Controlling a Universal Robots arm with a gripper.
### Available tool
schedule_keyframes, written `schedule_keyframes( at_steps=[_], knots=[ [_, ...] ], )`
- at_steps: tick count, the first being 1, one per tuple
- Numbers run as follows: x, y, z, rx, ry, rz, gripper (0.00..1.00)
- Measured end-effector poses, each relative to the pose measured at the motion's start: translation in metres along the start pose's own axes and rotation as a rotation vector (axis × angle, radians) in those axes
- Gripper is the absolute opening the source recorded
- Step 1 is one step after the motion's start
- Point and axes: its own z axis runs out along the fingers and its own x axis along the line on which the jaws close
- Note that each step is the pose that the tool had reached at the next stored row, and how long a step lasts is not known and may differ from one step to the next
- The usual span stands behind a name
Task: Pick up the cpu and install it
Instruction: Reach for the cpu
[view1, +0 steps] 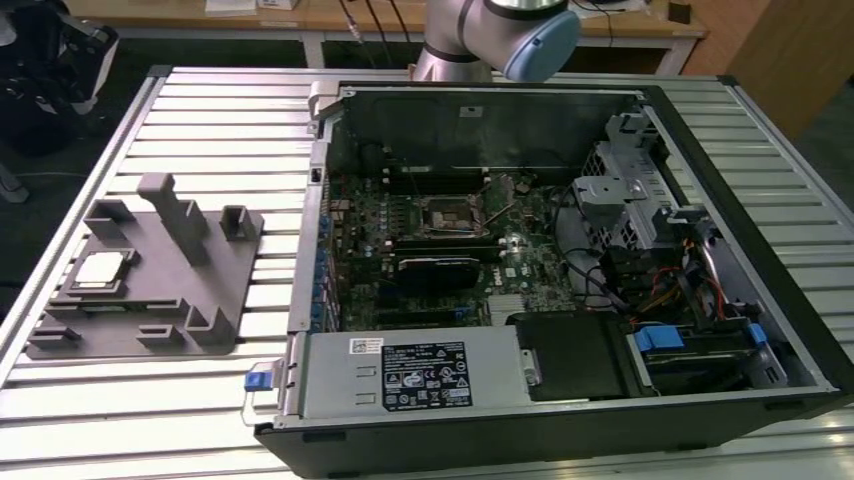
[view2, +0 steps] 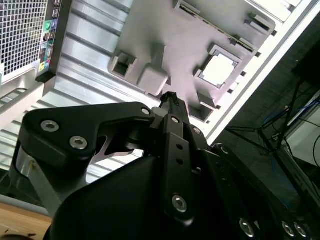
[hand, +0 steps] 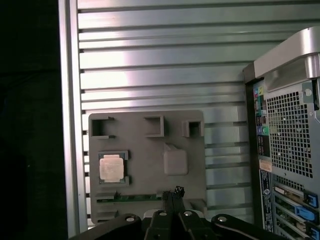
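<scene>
1. Surface: a ribbed metal table (view1: 160, 420), with a wooden bench (view1: 400, 15) behind it in the exterior view.
2. Exterior view's left: a grey fixture (view1: 147, 325) lies flat on the table. The cpu (view1: 102, 271) sits in its recess, shiny lid up.
3. Handling, as judged: light, stiff and thin. The smooth lid is likely slippery and the underside delicate, so grip it by opposite edges.
4. Exterior view's right: an open computer case (view1: 747, 120), with the socket (view1: 445, 212) mid-board.
5. Gripper (hand: 172, 192): fingers closed together on nothing, above the fixture and apart from the cpu.

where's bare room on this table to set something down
Bare table slats lie above the grey fixture in the exterior view and below it, beside the computer case. Crowded: the fixture holding the cpu, and inside the case.
</scene>
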Motion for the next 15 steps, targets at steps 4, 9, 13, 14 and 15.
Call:
schedule_keyframes(
  at_steps=[4,9,13,14,15],
  knots=[
    [0.0062,-0.0008,0.0017,0.0000,0.0000,0.000,0.11],
    [0.0108,-0.0015,0.0066,0.0001,0.0008,0.000,0.11],
    [0.0145,-0.0022,0.0118,0.0002,0.0017,0.000,0.11],
    [0.0154,-0.0024,0.0131,0.0001,0.0018,0.000,0.11],
    [0.0163,-0.0026,0.0145,0.0002,0.0020,0.000,0.11]
  ],
)
